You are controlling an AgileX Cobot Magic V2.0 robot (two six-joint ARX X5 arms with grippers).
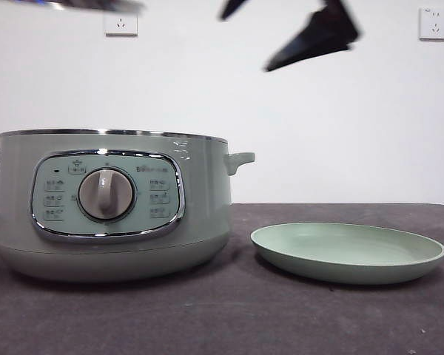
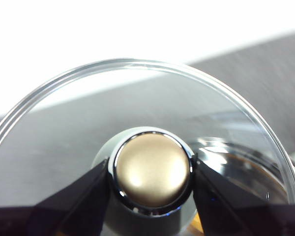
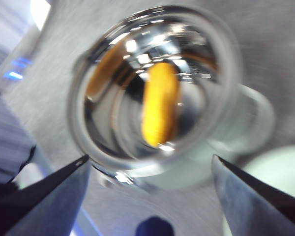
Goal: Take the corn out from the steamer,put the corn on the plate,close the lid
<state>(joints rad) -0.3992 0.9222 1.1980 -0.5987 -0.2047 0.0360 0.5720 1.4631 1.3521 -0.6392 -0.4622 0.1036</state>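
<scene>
The sage-green steamer [image 1: 111, 207] stands uncovered on the left of the table. The pale-green plate [image 1: 340, 270] lies beside it on the right and holds nothing. My left gripper [image 2: 151, 172] is shut on the knob [image 2: 151, 162] of the glass lid [image 2: 137, 103]. It holds the lid up, and the lid shows as a blurred strip at the top left of the front view [image 1: 89, 4]. My right gripper [image 3: 150, 157] is open above the steamer [image 3: 83, 98]. The yellow-orange corn [image 3: 160, 103] lies inside the pot. The right gripper also shows high in the front view [image 1: 248, 41], blurred.
The dark table [image 1: 229, 318] runs in front of the pot and plate. A white wall with two sockets [image 1: 120, 24] is behind. The plate's edge shows in the right wrist view [image 3: 280, 172].
</scene>
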